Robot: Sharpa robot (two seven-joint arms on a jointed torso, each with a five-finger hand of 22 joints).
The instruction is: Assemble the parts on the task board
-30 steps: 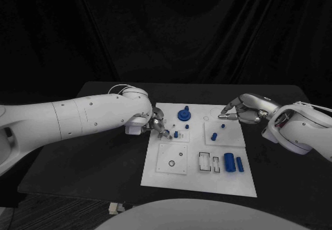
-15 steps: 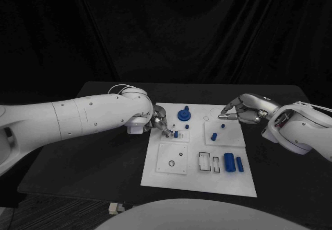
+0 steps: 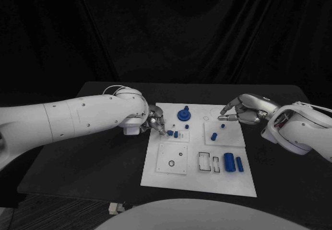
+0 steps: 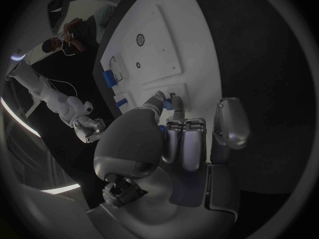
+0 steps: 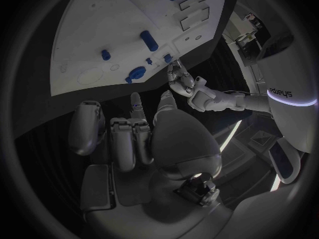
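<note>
At the left of the table point(image 3: 97, 158), the left hand point(image 3: 153, 122) is seen at the near-left edge of the white task board point(image 3: 197, 179), its fingertips at a small blue peg point(image 3: 169, 132) above the plate's left panel; from the left wrist view the fingertips point(image 4: 161, 99) appear pinched round that blue piece, though whether it is truly gripped or merely touched cannot be told. Just beside it one more small blue peg is stood in the same panel, and behind them a larger round blue knob point(image 3: 184, 115) is seated upright; a square panel with a round hole point(image 3: 171, 163) is left unfilled nearer the robot. Further right, a short blue peg point(image 3: 214, 136) and a smaller one point(image 3: 222, 126) are stood in the middle panel; below them a thick blue cylinder point(image 3: 229, 161) and a thinner blue bar point(image 3: 239, 164) are laid beside open rectangular slots point(image 3: 205, 161). At the far right, the right hand point(image 3: 243, 113) is held over the board's far right corner with fingers curled in and nothing visible in them. The task is judged partly done: several pegs are seated, while the slots, the round hole and the lying pieces are not yet dealt with.
</note>
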